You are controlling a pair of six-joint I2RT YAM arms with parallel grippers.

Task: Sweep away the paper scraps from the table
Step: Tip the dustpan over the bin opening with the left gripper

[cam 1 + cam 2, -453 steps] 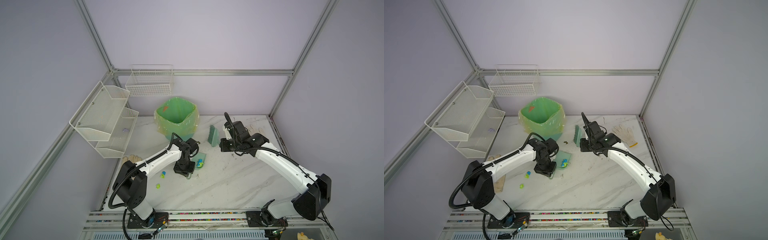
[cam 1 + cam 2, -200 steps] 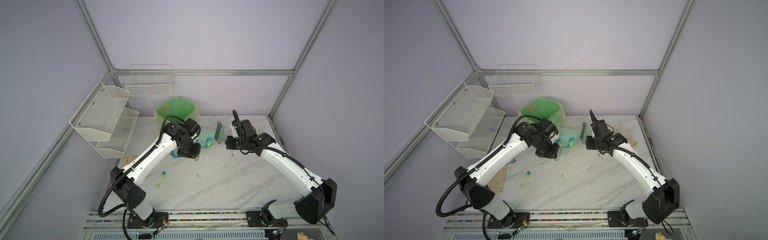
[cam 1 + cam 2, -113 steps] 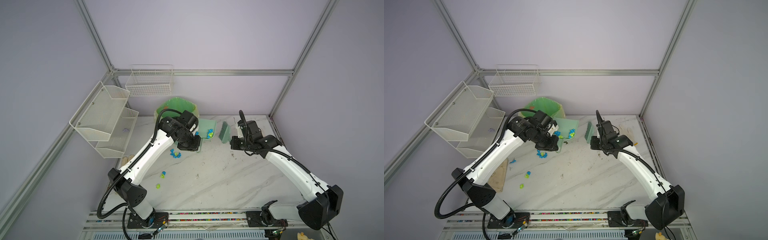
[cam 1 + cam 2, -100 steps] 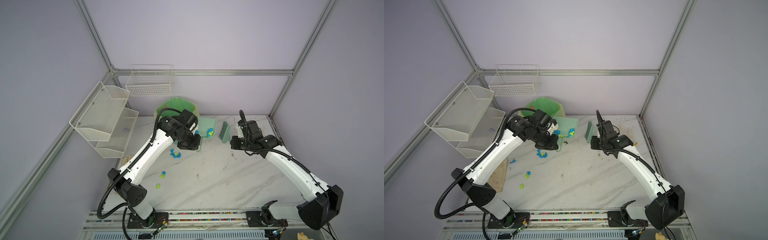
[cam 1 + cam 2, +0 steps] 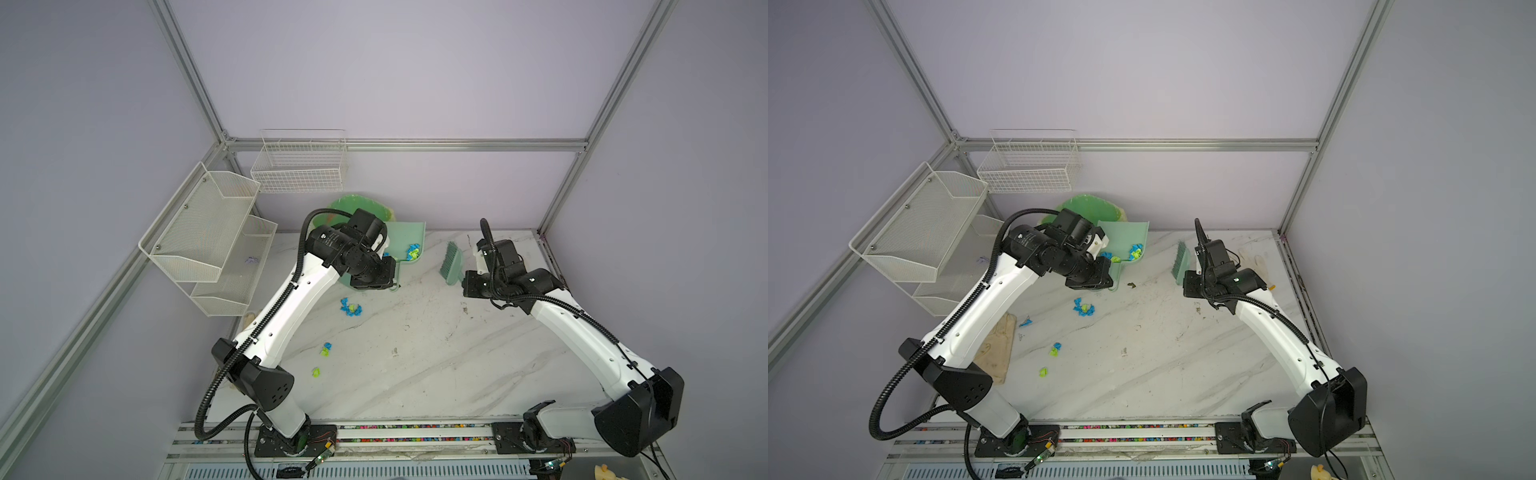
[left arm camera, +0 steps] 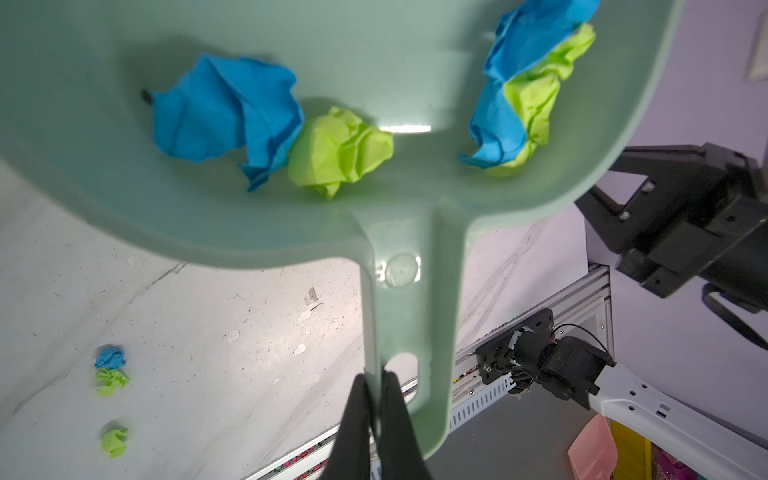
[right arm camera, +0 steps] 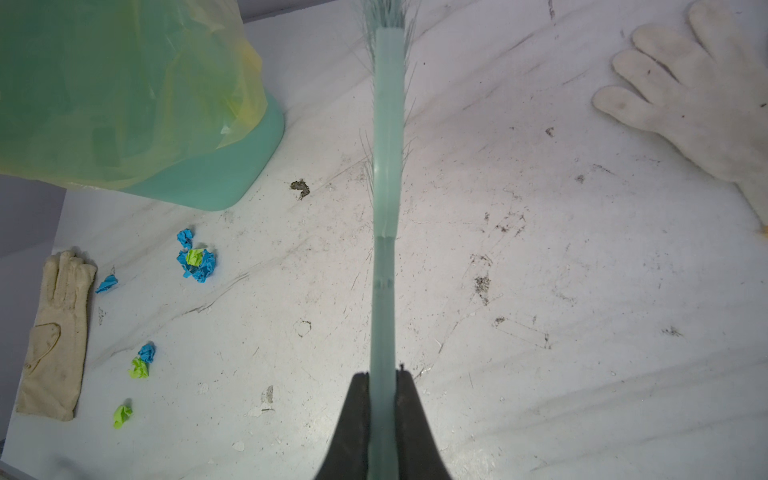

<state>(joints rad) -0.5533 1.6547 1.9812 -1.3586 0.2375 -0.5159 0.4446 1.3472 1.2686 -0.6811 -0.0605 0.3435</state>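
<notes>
White marble-look table [image 5: 436,353] – grey veins, dark scuffs, chipped spots – fills the lower centre of both top views, boxed in by lilac walls & aluminium rails [image 5: 407,144]. Wire shelves [image 5: 208,232] hang at upper left. A green-lined bin [image 5: 357,208] sits at the table's far edge, centre-left. Left gripper [image 6: 374,384] is clamped on the dustpan [image 6: 374,41] handle, w/ the pan held off the table beside the bin and some paper scraps [image 6: 232,116] inside. More scraps lie on the table left of centre – one cluster just below the pan, a few lower in frame. Right gripper [image 7: 384,382] pinches the brush [image 7: 386,124] handle, right of centre. Gloves [image 7: 58,332] lie at the table's left & right edges.
</notes>
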